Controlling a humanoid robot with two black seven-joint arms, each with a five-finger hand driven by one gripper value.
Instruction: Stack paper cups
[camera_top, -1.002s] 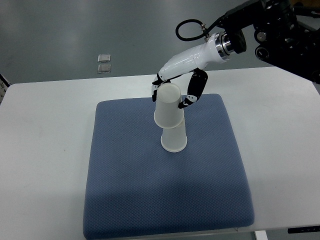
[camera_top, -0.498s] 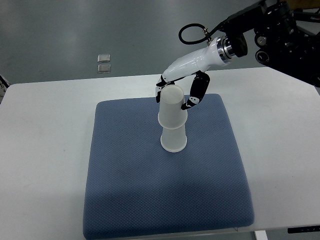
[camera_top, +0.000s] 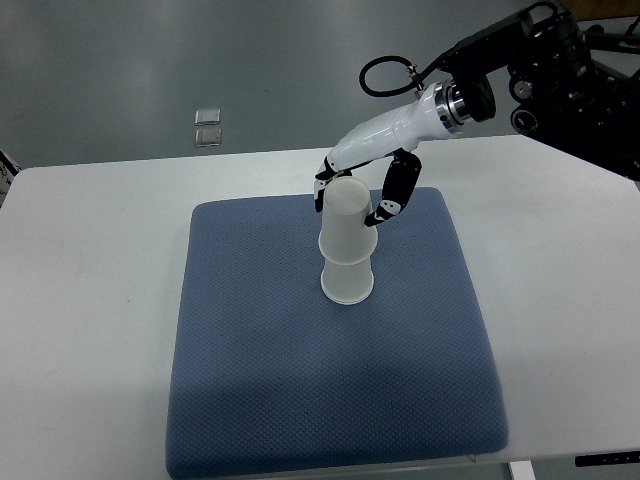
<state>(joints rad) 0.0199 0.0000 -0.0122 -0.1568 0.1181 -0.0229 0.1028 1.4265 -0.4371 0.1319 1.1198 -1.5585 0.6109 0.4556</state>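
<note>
Two white paper cups stand upside down on the blue mat (camera_top: 300, 380). The lower cup (camera_top: 347, 282) rests on the mat. The upper cup (camera_top: 346, 220) sits over it, nearly straight. My right hand (camera_top: 352, 195) comes in from the upper right and its fingers are curled around the upper cup's top part, thumb on the right side. The left arm does not show.
The mat lies on a white table (camera_top: 90, 280). Two small clear squares (camera_top: 208, 126) lie on the grey floor behind the table. The black robot body (camera_top: 570, 70) is at the top right.
The upper cup has moved right and down over the lower cup and has straightened from its tilt. My right hand moved with it.
</note>
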